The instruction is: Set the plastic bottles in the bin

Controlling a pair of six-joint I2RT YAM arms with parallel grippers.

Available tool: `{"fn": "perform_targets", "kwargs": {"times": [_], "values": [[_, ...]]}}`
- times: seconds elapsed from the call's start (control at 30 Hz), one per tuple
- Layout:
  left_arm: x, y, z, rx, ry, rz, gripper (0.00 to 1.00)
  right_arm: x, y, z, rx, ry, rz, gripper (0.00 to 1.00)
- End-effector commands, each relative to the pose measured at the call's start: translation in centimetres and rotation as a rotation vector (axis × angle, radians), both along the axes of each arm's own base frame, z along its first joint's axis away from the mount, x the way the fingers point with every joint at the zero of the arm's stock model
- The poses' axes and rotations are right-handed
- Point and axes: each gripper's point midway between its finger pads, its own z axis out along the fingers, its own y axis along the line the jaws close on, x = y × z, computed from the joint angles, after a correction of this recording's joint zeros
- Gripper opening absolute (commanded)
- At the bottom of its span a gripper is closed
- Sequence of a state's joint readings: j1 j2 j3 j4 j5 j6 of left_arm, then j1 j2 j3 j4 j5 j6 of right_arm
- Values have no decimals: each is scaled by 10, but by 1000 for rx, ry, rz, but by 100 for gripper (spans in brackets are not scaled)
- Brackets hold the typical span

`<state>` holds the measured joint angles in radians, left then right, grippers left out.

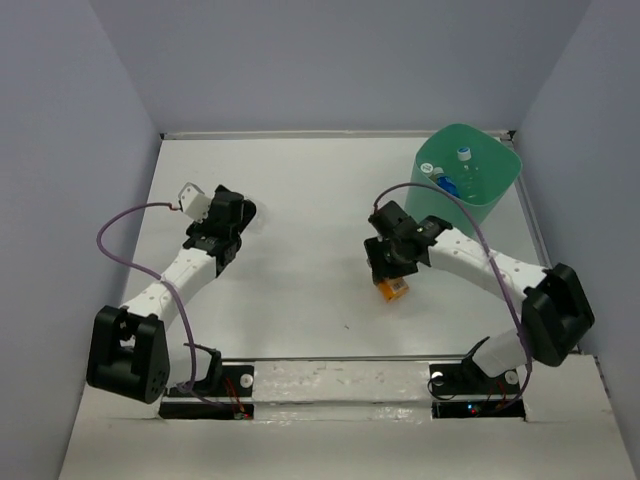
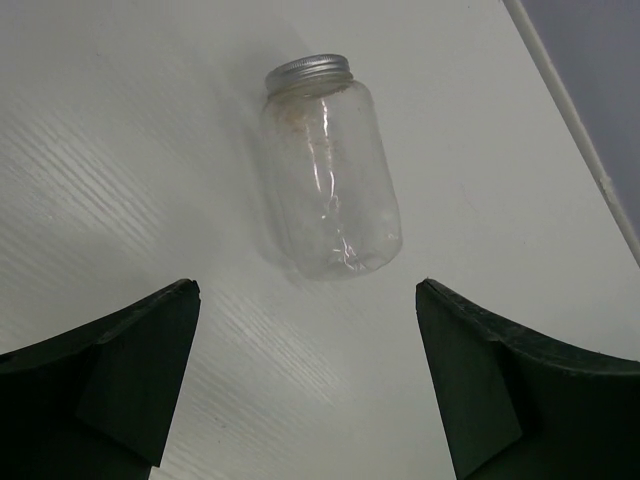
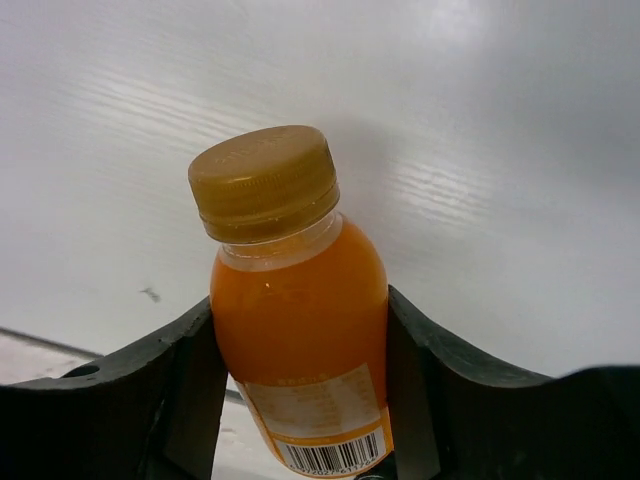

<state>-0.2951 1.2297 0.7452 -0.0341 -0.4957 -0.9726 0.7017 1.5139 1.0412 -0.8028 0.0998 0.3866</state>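
Note:
A stubby orange bottle (image 3: 300, 330) with a gold cap sits between the jaws of my right gripper (image 3: 300, 302), which is shut on it. In the top view the right gripper (image 1: 396, 268) holds this bottle (image 1: 393, 289) over the middle of the table, left of and nearer than the mint-green bin (image 1: 484, 207). The bin holds a white-capped bottle (image 1: 463, 155) and a blue-labelled one (image 1: 449, 186). A clear bottle (image 2: 330, 185) with a silver cap lies on the table just ahead of my left gripper (image 2: 307, 292), which is open and empty. The left gripper (image 1: 232, 218) partly hides it from above.
The table is walled by grey panels on the left, back and right. The bin stands in the far right corner. A white strip (image 2: 575, 120) marks the table's edge near the clear bottle.

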Motion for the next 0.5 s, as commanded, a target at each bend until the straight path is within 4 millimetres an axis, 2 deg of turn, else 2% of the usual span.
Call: {"fn": "perform_targets", "kwargs": {"times": [0.0, 0.03, 0.07, 0.1, 0.13, 0.17, 0.2, 0.23, 0.27, 0.3, 0.33, 0.37, 0.4, 0.47], "values": [[27, 16, 29, -4, -80, 114, 99, 54, 37, 154, 278, -425, 34, 26], [32, 21, 29, -12, -85, 129, 99, 62, 36, 178, 291, -498, 30, 26], [36, 18, 27, -25, -74, 110, 99, 79, 19, 204, 279, -588, -36, 26], [44, 18, 23, -27, -60, 110, 99, 87, 11, 229, 292, -656, -68, 26], [48, 19, 19, -30, -46, 107, 99, 95, 1, 275, 341, -773, -104, 26], [52, 19, 17, -27, -35, 102, 99, 101, -14, 297, 343, -844, -150, 26], [60, 18, 10, -27, -13, 97, 99, 112, -40, 318, 337, -922, -225, 25], [64, 17, 5, -31, 2, 86, 99, 117, -59, 349, 358, -1037, -277, 25], [68, 18, 0, -27, 17, 82, 99, 122, -78, 359, 341, -1084, -327, 25], [75, 17, -8, -9, 44, 63, 99, 133, -110, 366, 288, -1129, -400, 25], [79, 17, -11, -7, 56, 58, 99, 137, -123, 372, 268, -1159, -429, 25], [85, 14, -11, -15, 44, 42, 99, 146, -134, 371, 230, -1166, -454, 25], [91, 14, -17, -6, 58, 30, 99, 153, -153, 369, 180, -1175, -495, 25], [96, 12, -20, -5, 66, 17, 99, 163, -173, 366, 114, -1196, -533, 25]]}}
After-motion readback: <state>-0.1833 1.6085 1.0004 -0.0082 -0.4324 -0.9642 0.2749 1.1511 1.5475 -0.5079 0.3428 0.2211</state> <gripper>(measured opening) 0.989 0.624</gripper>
